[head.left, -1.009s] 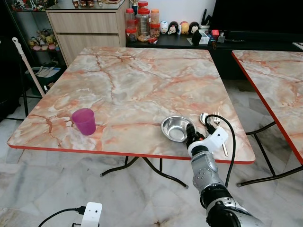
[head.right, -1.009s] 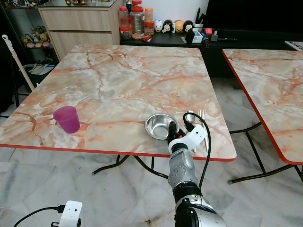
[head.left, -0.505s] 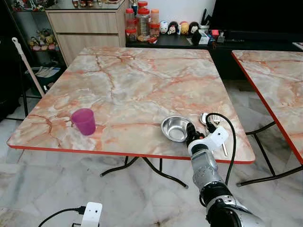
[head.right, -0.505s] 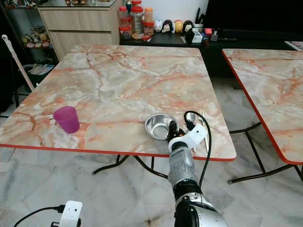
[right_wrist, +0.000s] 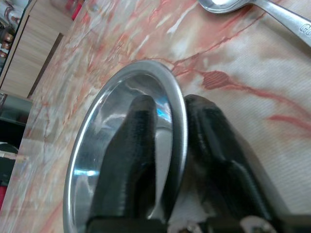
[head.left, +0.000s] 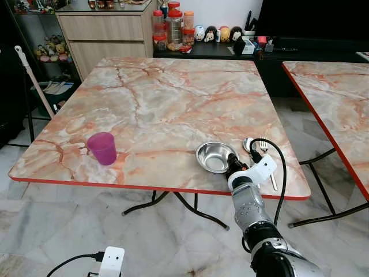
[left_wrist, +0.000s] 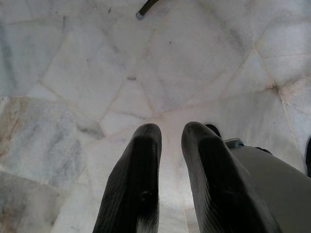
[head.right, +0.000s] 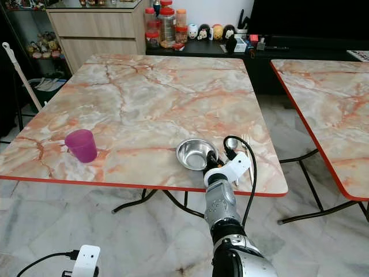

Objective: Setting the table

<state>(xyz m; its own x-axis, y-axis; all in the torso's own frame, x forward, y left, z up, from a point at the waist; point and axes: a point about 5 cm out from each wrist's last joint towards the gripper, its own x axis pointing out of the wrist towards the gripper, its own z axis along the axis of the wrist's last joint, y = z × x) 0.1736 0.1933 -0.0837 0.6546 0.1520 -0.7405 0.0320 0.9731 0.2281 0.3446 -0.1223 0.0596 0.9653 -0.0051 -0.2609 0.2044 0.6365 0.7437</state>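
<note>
Round stainless-steel bowl [right_wrist: 121,145]: we straddle its rim, one of our right gripper [right_wrist: 167,141] fingers inside, one outside, nearly closed to pinch it. Our left gripper [left_wrist: 170,145] hangs idle, slightly parted, empty.

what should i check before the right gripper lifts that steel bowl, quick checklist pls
1. Fingers straddle the rim: ok. In the right wrist view one black finger is inside the round steel bowl, the other outside.
2. Firm clamp on the rim: cannot tell; the right gripper looks closed on it, but grip force is not visible.
3. Bowl empty: ok, nothing inside.
4. Metal spoon and fork apart from the bowl: ok, beside it on the marble table.
5. Purple plastic cup out of the way: ok, far to the left.
6. Left gripper idle: ok, pointing at the floor.
</note>
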